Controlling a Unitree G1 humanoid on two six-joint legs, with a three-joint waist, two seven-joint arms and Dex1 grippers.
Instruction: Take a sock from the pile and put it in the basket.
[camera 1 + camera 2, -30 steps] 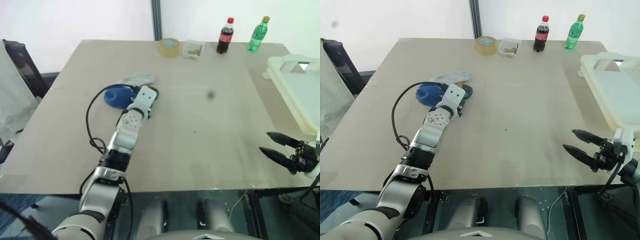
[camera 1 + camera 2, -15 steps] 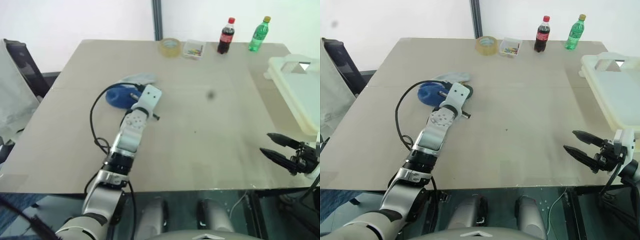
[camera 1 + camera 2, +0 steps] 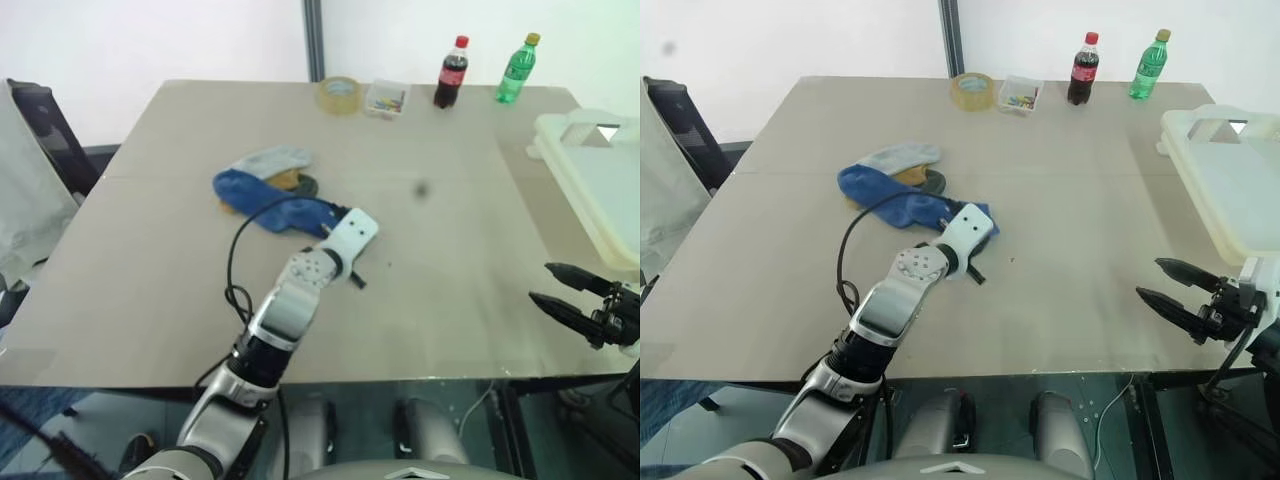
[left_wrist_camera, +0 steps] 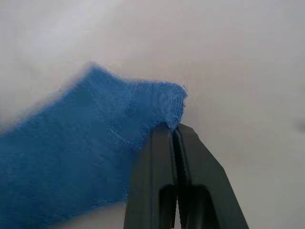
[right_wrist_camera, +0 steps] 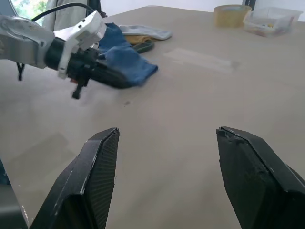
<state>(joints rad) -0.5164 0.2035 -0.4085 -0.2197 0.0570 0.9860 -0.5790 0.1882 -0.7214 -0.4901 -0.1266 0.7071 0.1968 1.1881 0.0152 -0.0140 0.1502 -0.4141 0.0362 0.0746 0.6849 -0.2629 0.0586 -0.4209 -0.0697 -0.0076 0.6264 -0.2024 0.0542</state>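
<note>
One blue sock [image 3: 902, 203] is clamped in the closed left gripper [image 4: 172, 130], stretched from the pile [image 3: 908, 170] of apparently three remaining socks. Right gripper [image 5: 164, 138] is held open near one basket [image 3: 1230, 180]; two bottles [image 3: 1081, 67] are seen.

My test room or lab, bare white wall beyond my table [image 3: 420, 260], tape roll [image 3: 339, 94] and soda bottles [image 3: 451, 71] at its far edge

Bright, even daylight; soft shadows; sock [image 4: 86, 157] edges blurred close-up; bg window glare.
</note>
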